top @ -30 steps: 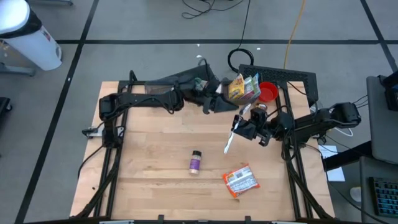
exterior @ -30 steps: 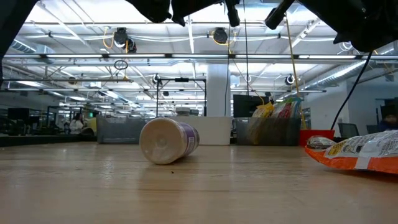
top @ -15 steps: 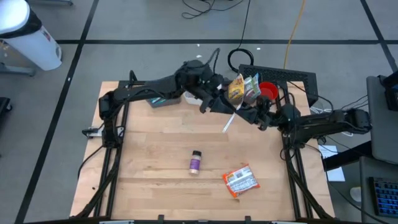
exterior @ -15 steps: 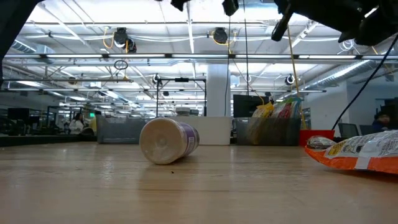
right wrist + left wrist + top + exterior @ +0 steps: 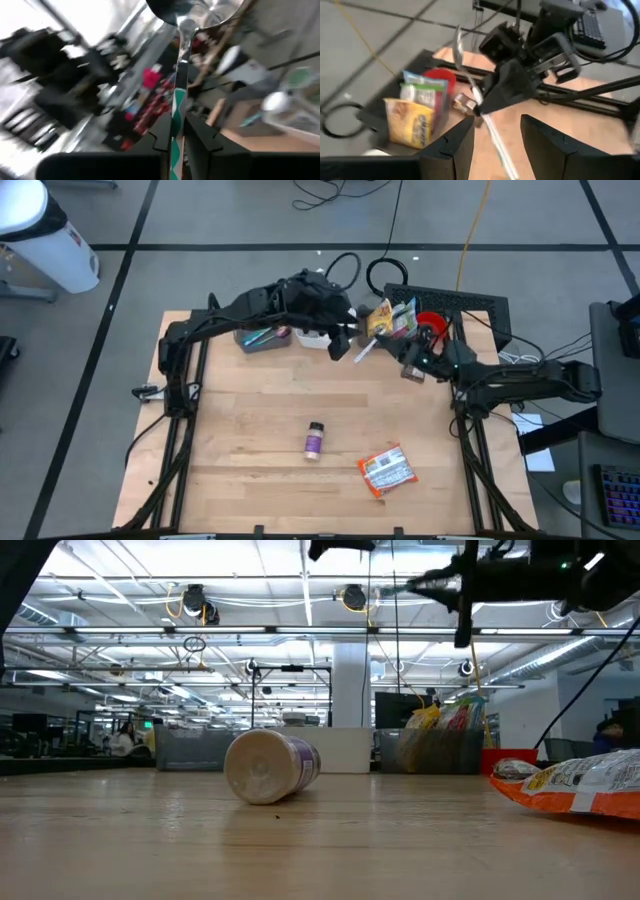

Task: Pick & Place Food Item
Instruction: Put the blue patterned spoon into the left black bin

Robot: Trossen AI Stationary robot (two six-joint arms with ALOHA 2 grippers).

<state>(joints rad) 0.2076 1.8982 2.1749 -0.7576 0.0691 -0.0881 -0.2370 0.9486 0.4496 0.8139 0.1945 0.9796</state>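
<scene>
My right gripper (image 5: pixel 385 352) is shut on a spoon (image 5: pixel 363 352) and holds it high over the table's far middle. My left gripper (image 5: pixel 496 122) faces it, open. Its fingers are still short of the spoon's free handle end (image 5: pixel 501 159). The spoon's bowl (image 5: pixel 457 40) points away from that end. A small purple-labelled bottle (image 5: pixel 314 441) lies on its side at mid-table. An orange snack bag (image 5: pixel 386 471) lies flat to the bottle's right, nearer the front edge. No gripper is near either. My right gripper pinches the spoon's handle (image 5: pixel 176 112) between its two fingers, on the green-and-white patterned part below the bowl. The fingers come roughly level from the table's right side and lie across the spoon. The spoon is lifted clear of the table and sticks out both ways from the fingers.
A black bin (image 5: pixel 480 305) at the far right holds upright snack bags (image 5: pixel 392 320), and a red cup (image 5: pixel 430 328) stands beside it. A grey tray of pens (image 5: pixel 262 337) sits at the far left under my left arm. Bare wood lies around the bottle and the orange bag.
My right gripper has carried the spoon from mid-table toward the far edge and toward my left gripper, tipping upward as it went. My left arm has moved toward the far edge and its gripper has turned to face the spoon. The bottle and the orange bag have stayed put.
</scene>
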